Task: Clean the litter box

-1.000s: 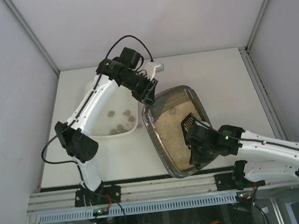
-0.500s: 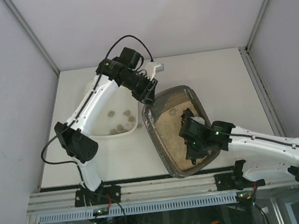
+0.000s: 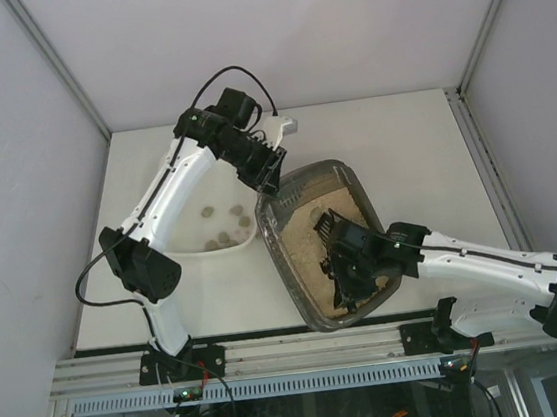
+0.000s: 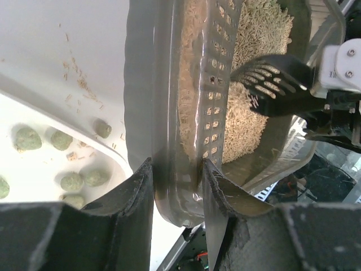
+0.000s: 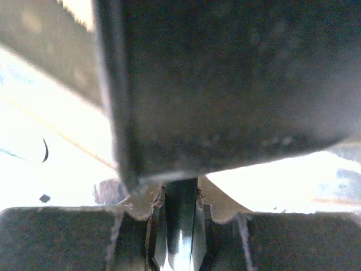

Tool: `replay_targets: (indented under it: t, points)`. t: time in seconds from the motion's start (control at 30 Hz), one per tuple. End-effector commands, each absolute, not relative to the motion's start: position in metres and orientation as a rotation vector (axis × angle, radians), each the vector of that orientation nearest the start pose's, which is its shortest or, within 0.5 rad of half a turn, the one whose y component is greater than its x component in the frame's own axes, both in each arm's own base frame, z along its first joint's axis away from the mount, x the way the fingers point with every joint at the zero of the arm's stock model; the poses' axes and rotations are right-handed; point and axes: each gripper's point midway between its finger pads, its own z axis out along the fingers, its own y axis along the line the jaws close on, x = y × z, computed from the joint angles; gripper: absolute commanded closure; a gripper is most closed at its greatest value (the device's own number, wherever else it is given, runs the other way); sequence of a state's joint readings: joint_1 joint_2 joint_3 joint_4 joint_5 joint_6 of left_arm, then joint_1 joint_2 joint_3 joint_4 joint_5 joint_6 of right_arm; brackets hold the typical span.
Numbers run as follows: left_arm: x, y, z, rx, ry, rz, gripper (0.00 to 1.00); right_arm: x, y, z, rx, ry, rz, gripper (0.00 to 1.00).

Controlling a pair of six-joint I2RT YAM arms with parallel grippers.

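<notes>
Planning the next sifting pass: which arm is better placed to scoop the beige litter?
Right: the right gripper is shut on the black slotted plastic scoop, poised over the litter in the dark brown-grey litter box; the left gripper is clamped on its rim.

The litter box, between the black fingers of the left gripper, is brown-grey with rows of small holes. Beyond the claw the litter is beige. Right of it the scoop is black, slotted. Left of it the tray is white, its clumps grey-green.
</notes>
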State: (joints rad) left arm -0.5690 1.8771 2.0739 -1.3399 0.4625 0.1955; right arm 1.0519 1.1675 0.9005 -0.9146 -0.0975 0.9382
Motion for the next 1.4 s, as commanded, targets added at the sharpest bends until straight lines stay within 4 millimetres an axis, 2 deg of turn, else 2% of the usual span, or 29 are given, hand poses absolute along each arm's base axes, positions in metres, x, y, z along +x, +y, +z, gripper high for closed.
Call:
replay_targets:
  t: [0.0, 0.1, 0.17, 0.27, 0.4, 0.53, 0.63, 0.8, 0.93, 1.07, 1.23, 1.37]
  points:
    - [0.28, -0.294, 0.289, 1.228, 2.188, -0.84, 1.0, 0.028, 0.227, 0.138, -0.326, 3.063, 0.766, 1.0]
    - [0.282, -0.294, 0.286, 1.228, 2.197, -0.834, 1.0, 0.025, 0.22, 0.161, -0.298, 2.99, 0.872, 1.0]
    - [0.282, -0.294, 0.284, 1.23, 2.2, -0.835, 1.0, 0.029, 0.209, 0.165, -0.234, 2.969, 0.861, 1.0]
    - [0.282, -0.293, 0.282, 1.229, 2.208, -0.831, 1.0, 0.036, 0.192, 0.162, -0.151, 2.967, 0.767, 1.0]
    - [0.283, -0.293, 0.281, 1.227, 2.214, -0.823, 1.0, 0.041, 0.181, 0.158, -0.122, 2.978, 0.656, 1.0]
    - [0.285, -0.292, 0.278, 1.222, 2.222, -0.812, 1.0, 0.048, 0.161, 0.153, -0.106, 2.997, 0.429, 1.0]
    - [0.285, -0.293, 0.277, 1.221, 2.227, -0.815, 1.0, 0.056, 0.156, 0.154, -0.131, 2.966, 0.31, 1.0]
    - [0.285, -0.293, 0.276, 1.22, 2.229, -0.816, 1.0, 0.07, 0.156, 0.155, -0.148, 2.927, 0.201, 1.0]
    - [0.285, -0.294, 0.276, 1.219, 2.232, -0.824, 1.0, 0.083, 0.17, 0.149, -0.192, 2.902, 0.22, 1.0]
    - [0.285, -0.295, 0.275, 1.219, 2.233, -0.829, 1.0, 0.099, 0.175, 0.141, -0.21, 2.857, 0.178, 1.0]
    - [0.286, -0.295, 0.269, 1.227, 2.246, -0.829, 1.0, 0.114, 0.195, 0.139, -0.188, 2.77, 0.346, 1.0]
    - [0.287, -0.297, 0.266, 1.227, 2.255, -0.836, 1.0, 0.116, 0.203, 0.131, -0.165, 2.761, 0.444, 1.0]
